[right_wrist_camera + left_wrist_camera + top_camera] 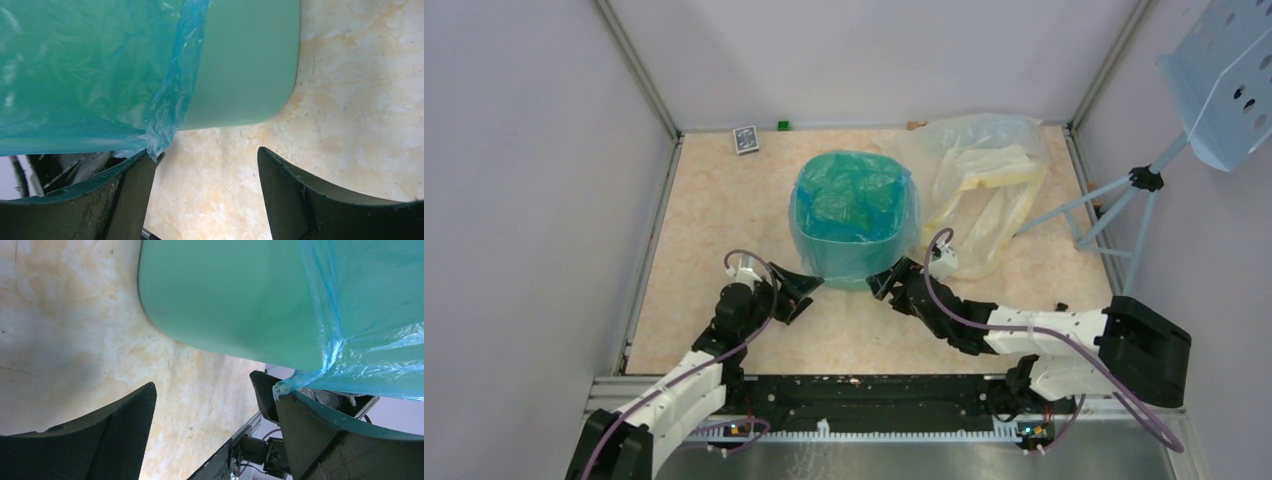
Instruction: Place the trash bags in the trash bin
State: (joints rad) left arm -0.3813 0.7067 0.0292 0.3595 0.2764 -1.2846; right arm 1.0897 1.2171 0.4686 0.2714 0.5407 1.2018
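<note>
- Left gripper sits low over the table at the bin's near left corner, jaws spread wide with only bare tabletop between them
- Right gripper sits at the near right corner, jaws likewise spread and pinching nothing
- In each wrist view a loose edge of the blue bag hangs down to the tip of one finger
- The mint-green bin stands upright mid-table between the two grippers; the blue bag lines its inside and folds over the rim, down the outer walls
- A clear yellow-banded bag lies crumpled just right of the bin, touching it
- A card box and a small green cube rest by the far wall
</note>
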